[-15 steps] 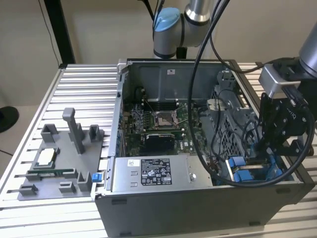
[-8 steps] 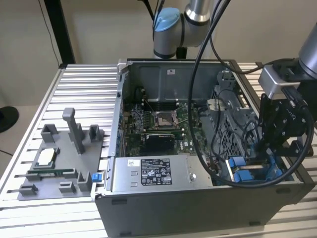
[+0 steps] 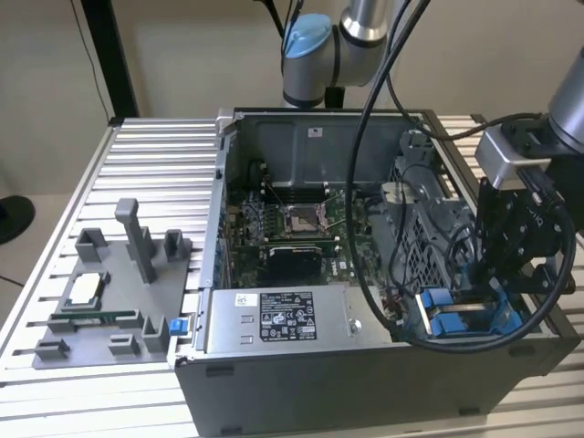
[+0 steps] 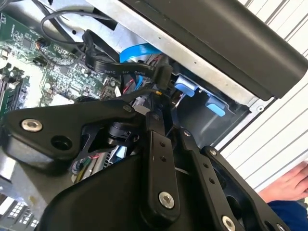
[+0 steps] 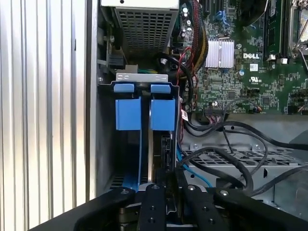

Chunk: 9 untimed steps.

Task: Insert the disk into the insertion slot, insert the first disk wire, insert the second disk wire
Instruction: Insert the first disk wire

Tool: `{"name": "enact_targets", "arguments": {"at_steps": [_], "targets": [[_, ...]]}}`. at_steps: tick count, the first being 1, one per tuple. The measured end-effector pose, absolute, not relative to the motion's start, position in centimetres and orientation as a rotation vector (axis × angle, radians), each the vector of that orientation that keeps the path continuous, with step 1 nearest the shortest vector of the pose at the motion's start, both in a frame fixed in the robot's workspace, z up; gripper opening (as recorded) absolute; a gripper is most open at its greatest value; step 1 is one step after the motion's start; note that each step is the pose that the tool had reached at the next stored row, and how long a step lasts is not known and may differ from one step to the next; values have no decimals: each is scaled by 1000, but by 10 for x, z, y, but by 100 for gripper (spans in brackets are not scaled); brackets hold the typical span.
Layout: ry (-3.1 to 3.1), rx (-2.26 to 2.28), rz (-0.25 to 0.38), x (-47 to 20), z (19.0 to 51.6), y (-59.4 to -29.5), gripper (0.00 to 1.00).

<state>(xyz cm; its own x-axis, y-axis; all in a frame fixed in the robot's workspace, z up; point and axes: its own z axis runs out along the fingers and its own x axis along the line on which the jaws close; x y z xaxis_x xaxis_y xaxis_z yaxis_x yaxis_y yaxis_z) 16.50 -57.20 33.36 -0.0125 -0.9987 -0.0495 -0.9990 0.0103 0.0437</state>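
Note:
The disk sits down in the insertion slot (image 5: 103, 139), its blue carrier tabs (image 5: 128, 113) showing at the slot's end; the exterior view has those tabs (image 3: 447, 315) at the case's near right corner. My black gripper (image 3: 500, 283) reaches down into that corner, just behind the disk. In the second wrist view the gripper (image 4: 166, 101) has its fingers drawn together on a black wire connector (image 4: 161, 76) with a flat black cable, close to the blue tabs (image 4: 185, 89). A blue flat cable (image 4: 134, 52) lies behind it. The connector's far end is hidden.
The open computer case stands on a slatted metal table (image 3: 155, 164). A labelled power-supply box (image 3: 274, 319), the motherboard (image 3: 292, 228), a perforated metal cage (image 5: 231, 159) and loose black cables (image 5: 231, 132) crowd the inside. A grey parts fixture (image 3: 109, 292) lies left. A person's hand (image 4: 288, 185) is nearby.

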Motion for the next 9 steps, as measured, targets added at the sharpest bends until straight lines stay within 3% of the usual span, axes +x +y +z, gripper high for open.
{"name": "enact_targets", "arguments": {"at_steps": [2, 3, 9], "targets": [[2230, -2203, 106, 165, 330, -572, 0], [2230, -2203, 108, 165, 329, -572, 100], [2228, -2202, 112, 165, 346, -572, 100]]}}
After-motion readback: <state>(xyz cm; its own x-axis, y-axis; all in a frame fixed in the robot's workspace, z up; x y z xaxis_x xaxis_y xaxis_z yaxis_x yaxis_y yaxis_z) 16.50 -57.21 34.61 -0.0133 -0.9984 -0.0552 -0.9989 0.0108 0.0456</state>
